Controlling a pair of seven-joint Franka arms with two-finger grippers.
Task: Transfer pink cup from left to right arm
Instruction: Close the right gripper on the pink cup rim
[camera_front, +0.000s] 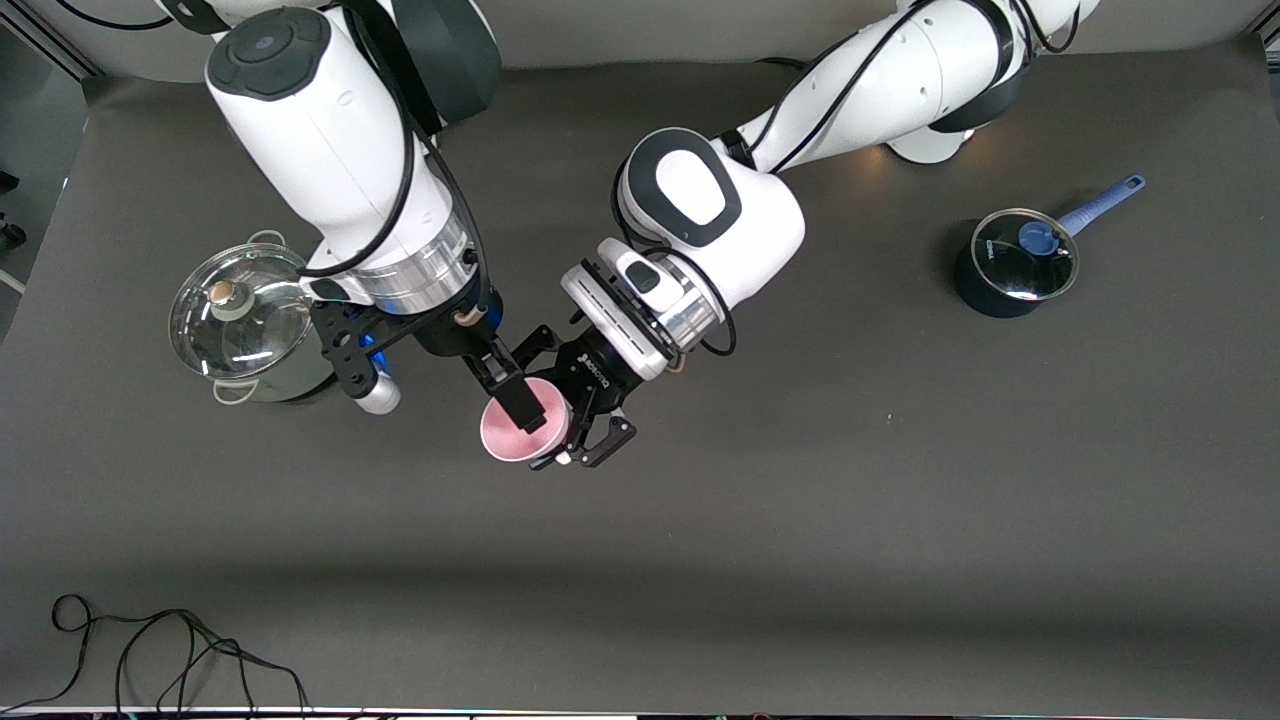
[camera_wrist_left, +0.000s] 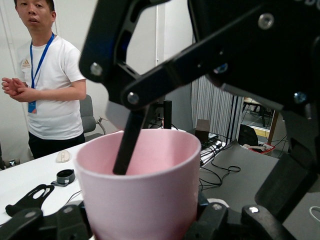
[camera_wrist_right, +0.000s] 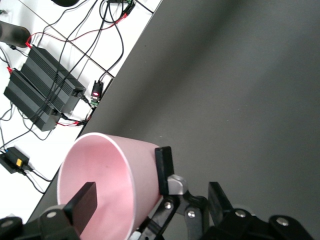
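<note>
The pink cup (camera_front: 515, 430) hangs above the dark grey table (camera_front: 900, 500), mouth up, axis tilted. Left gripper (camera_front: 590, 425) clamps its wall; right gripper (camera_front: 520, 405) stands spread, one finger inside.

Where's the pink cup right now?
The pink cup is held above mid-table in the shut left gripper, with one finger of the open right gripper reaching inside its mouth.
</note>
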